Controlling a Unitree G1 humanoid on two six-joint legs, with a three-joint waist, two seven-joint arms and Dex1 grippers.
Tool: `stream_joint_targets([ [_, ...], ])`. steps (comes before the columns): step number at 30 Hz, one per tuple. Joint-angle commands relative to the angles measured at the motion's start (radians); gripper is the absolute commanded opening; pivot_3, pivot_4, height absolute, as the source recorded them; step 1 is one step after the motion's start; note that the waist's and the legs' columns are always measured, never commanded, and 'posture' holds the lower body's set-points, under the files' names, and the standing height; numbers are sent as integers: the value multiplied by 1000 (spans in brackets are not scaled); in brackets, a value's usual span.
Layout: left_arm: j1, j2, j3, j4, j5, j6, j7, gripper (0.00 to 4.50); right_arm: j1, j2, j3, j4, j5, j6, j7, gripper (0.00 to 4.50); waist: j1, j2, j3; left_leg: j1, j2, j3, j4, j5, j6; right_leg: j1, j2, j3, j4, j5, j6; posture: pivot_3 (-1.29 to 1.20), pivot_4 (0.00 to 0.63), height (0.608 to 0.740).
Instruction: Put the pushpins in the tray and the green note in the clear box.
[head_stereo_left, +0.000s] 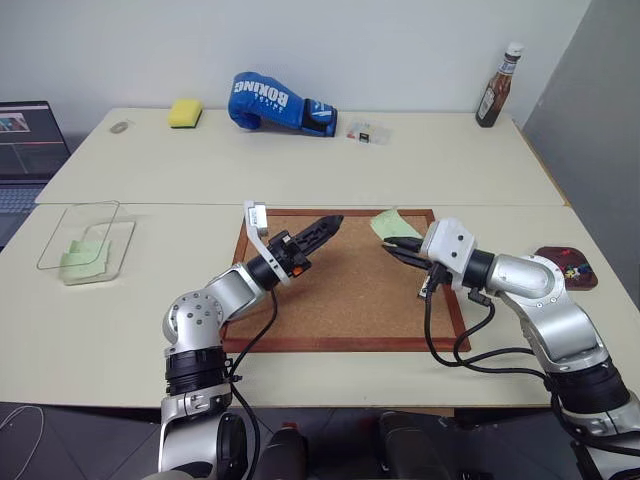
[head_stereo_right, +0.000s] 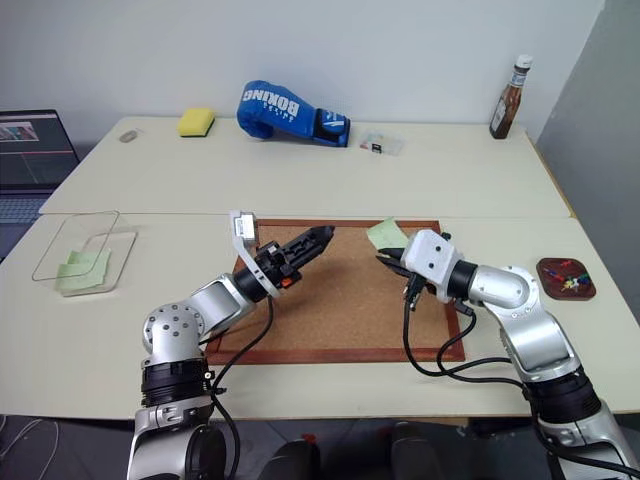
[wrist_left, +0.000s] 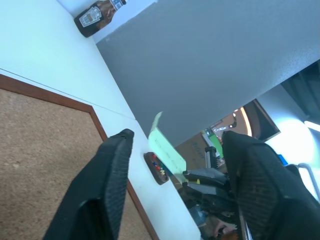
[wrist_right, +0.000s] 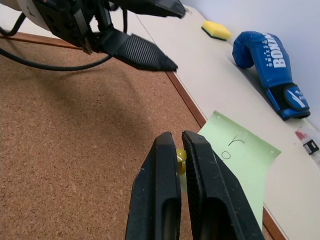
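When I look along my right wrist: the right pincer (wrist_right: 180, 137) is pressed narrow on a yellow pushpin (wrist_right: 181, 156), whose head sits between the finger pads at the near edge of the green note (wrist_right: 239, 159).
Head views, by contrast: the pin head is too small to make out; they show the note over the far right corner of the corkboard (head_stereo_left: 350, 290).
Left wrist view: the note stands on edge from my right pincer tips, with the tray (wrist_left: 156, 170) behind it on the table (head_stereo_left: 300, 170).
Left pincer (head_stereo_left: 328, 222): fingers spread wide, holding nothing, raised over the far edge of the corkboard and pointing toward the note.
Note relative to the pincers: touching the tips of the right one; apart from the left one, lying between the two.
Note appearance: pale green, square, thin, with handwritten marks on the face; held up clear of the board.
Tray position: dark reddish-brown, on the table at my right, beyond the corkboard frame; several coloured pushpins (head_stereo_left: 572, 268) lie in it.
Clear box (head_stereo_left: 120, 255): far to my left on the table, with green paper inside it.
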Motion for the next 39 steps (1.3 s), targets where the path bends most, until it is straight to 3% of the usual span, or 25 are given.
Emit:
stream_joint_targets([
  [1,-22,-20,8,2,-106,82,37,3594,-10,0,3,-69,-16,-62,7,0,0,0,0,0,0,0,0,0,0,0,0,0,0,0,0,0,150,740],
  [15,-64,-63,-38,14,-113,33,62,3594,-27,37,62,-112,-36,-85,9,0,4,0,0,0,0,0,0,1,-4,0,0,0,0,0,0,0,150,740],
  [19,-65,-60,-42,24,-108,19,57,3029,-46,48,68,-96,-43,-90,7,0,2,0,0,0,0,0,0,1,-4,0,0,0,0,0,0,0,150,740],
  [35,-61,-34,-76,19,-85,-1,27,92,-70,72,70,-84,-51,-87,5,0,4,0,0,0,0,-1,0,1,-4,0,0,0,1,0,0,0,150,740],
  [39,-62,-24,-95,23,-39,-33,25,43,-73,73,67,-85,-52,-86,6,0,4,0,0,0,0,-1,0,1,-4,0,0,0,1,0,0,0,150,740],
])
